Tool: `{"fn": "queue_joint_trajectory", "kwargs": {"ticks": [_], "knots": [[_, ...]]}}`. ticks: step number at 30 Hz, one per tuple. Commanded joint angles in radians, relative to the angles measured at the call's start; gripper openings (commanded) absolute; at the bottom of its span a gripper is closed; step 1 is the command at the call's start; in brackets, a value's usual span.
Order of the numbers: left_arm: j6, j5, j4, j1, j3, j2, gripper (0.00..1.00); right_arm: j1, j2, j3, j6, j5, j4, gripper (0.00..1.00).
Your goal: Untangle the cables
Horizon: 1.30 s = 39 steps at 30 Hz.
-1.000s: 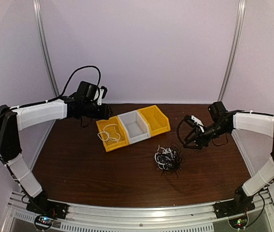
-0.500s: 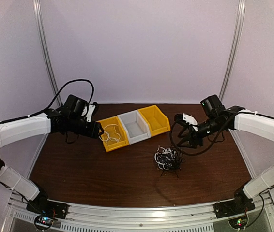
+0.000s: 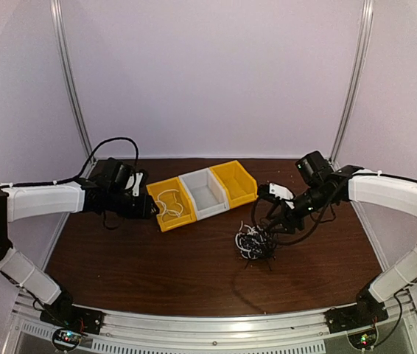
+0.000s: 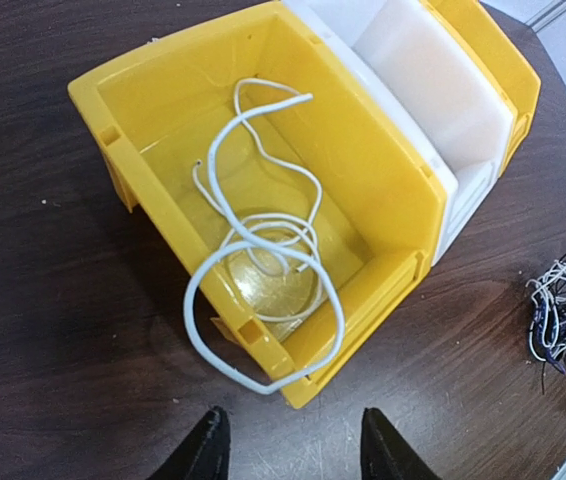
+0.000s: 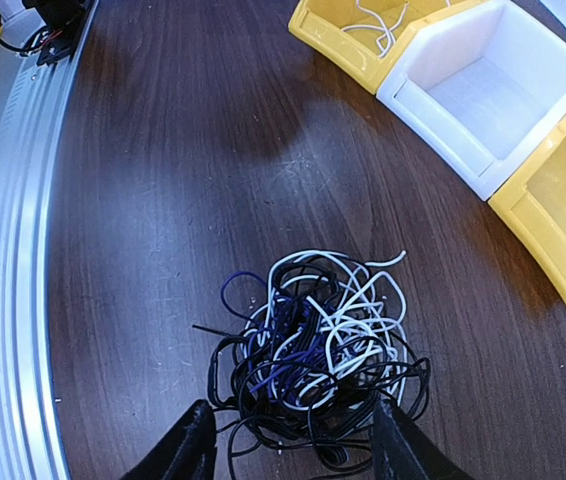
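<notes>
cable tangle [image 5: 313, 340] | just ahead of right gripper [image 5: 293, 445] | jaws spread

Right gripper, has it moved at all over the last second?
Yes. In the top view the right gripper has swung left, from off to the right of the cable tangle to just over its upper right edge; the tangle stayed put.

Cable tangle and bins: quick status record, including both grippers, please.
tangle: black, white and purple cables knotted on the table, in front of the bins
white cable: loose in the left yellow bin, one loop draped over its left side wall
white bin: empty
right yellow bin: nothing visible inside
left gripper: open, holding nothing, above the table before the left yellow bin
right gripper: open, fingers either side of the tangle's near edge; contact unclear
</notes>
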Motion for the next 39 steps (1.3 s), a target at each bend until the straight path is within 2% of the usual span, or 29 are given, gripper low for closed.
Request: {"fn": "queue_joint_trajectory", "kwargs": {"ticks": [1,7,16,17,22,28,31,39], "knots": [[-0.038,-0.001,0.078,0.015,0.031,0.037,0.45,0.005,-0.031,-0.031,-0.002,0.024,0.017,0.54],[-0.042,-0.020,0.089,0.028,0.053,0.079,0.37,0.006,-0.036,-0.045,-0.004,0.025,0.024,0.54],[-0.023,-0.013,0.128,0.030,0.093,0.107,0.01,0.005,-0.022,-0.049,-0.005,0.029,0.030,0.53],[-0.020,-0.015,0.128,0.030,0.099,0.104,0.00,0.006,-0.023,-0.052,-0.005,0.030,0.032,0.53],[0.022,-0.006,0.143,0.030,0.176,0.129,0.00,0.006,-0.022,-0.058,-0.005,0.038,0.041,0.53],[0.087,0.002,0.062,0.030,0.377,0.324,0.00,0.006,-0.017,-0.050,-0.007,0.041,0.037,0.53],[0.102,-0.058,-0.037,0.027,0.471,0.420,0.00,0.005,-0.027,-0.048,-0.005,0.044,0.031,0.53],[0.120,-0.115,-0.137,-0.005,0.480,0.409,0.00,0.006,-0.029,-0.031,-0.018,0.081,0.018,0.53]]}}
